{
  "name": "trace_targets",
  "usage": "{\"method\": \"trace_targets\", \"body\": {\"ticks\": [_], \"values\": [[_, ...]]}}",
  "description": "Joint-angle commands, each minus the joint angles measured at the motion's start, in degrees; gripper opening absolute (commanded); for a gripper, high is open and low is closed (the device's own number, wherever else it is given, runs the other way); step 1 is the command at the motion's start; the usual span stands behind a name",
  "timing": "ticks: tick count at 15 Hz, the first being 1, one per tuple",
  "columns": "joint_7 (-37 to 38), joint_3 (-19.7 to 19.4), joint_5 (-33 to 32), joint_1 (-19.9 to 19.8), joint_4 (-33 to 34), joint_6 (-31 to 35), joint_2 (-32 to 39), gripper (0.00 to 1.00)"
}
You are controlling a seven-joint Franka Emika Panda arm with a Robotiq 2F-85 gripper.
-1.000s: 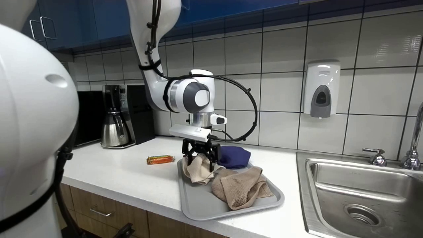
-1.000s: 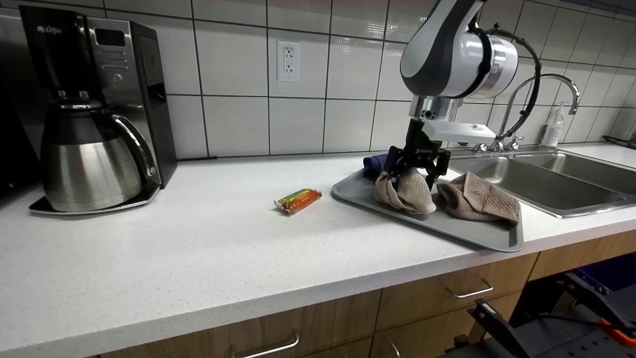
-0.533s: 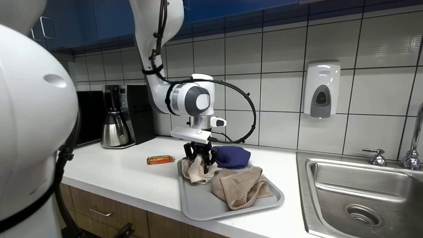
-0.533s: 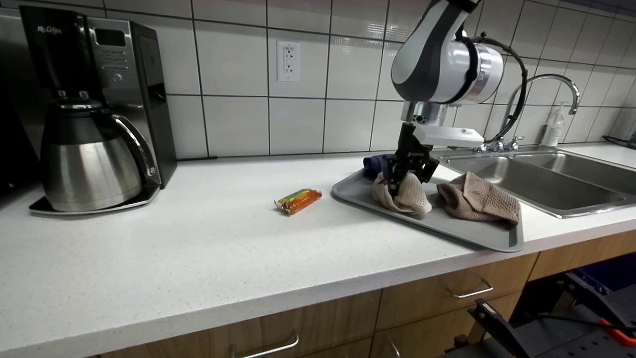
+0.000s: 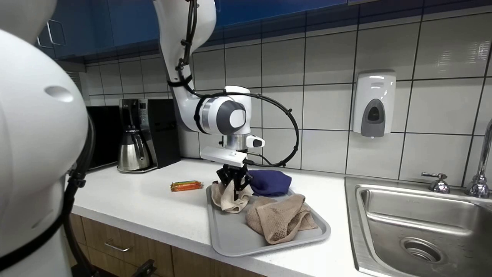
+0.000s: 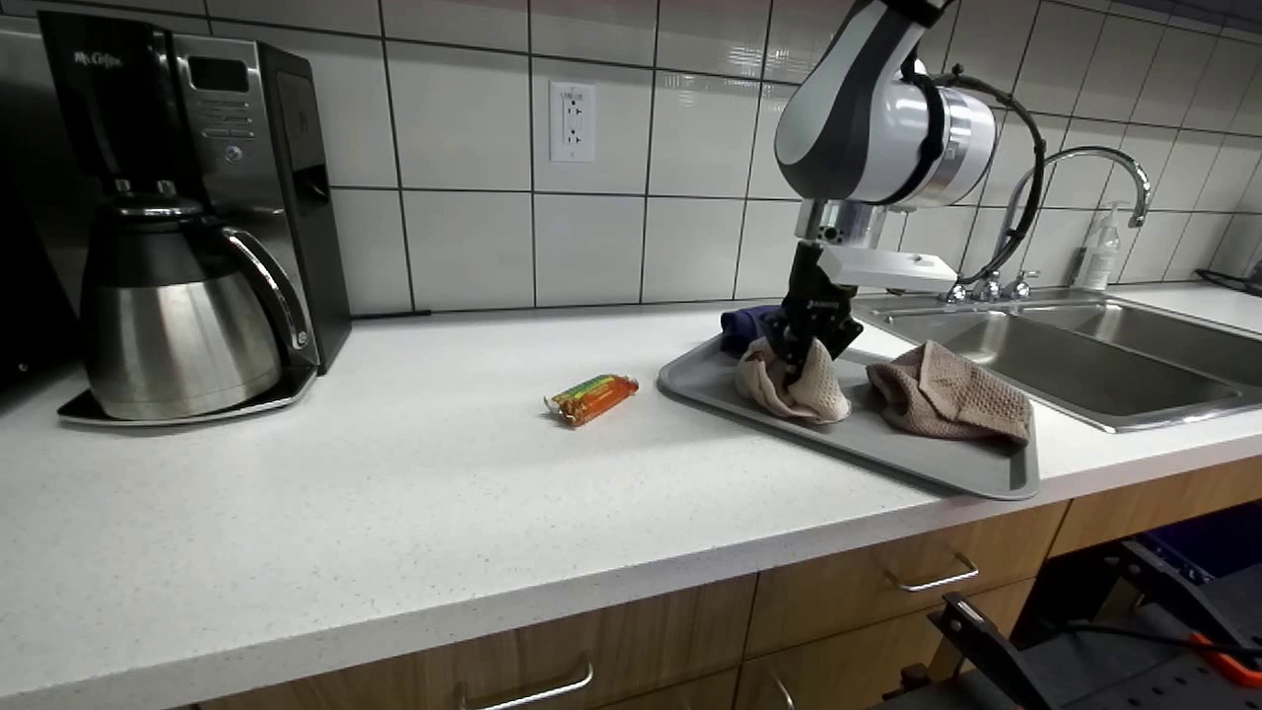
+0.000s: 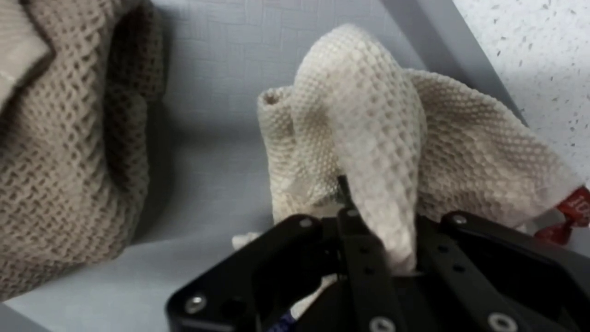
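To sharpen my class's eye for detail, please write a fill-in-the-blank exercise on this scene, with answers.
The tool is shut on the cream cloth, which rests on a gray ____.
With the brown cloth and the purple cloth, it makes ____ cloths in view.
The white dispenser is mounted on the tiled ____.
Missing words: tray; three; wall.

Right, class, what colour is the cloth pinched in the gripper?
Cream, with a dimpled weave; the cloth shows best in the wrist view.

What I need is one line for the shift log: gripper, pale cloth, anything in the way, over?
Gripper shut on the cream cloth. Cloth bunched on gray tray. Brown cloth and purple cloth close by; red wrapper at cream cloth's edge.
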Motion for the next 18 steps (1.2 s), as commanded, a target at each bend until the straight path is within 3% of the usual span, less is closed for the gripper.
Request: {"method": "trace_targets", "body": {"ticks": [1, 9, 18], "values": [[-1.2, 1.4, 1.2, -1.3, 0.1, -0.5, -1.5, 0.02], [1.0, 1.3, 0.7, 0.2, -1.3, -4.0, -9.6, 0.02], [4.9, 2.5, -0.2, 4.7, -4.4, -7.7, -20.2, 0.02]]}}
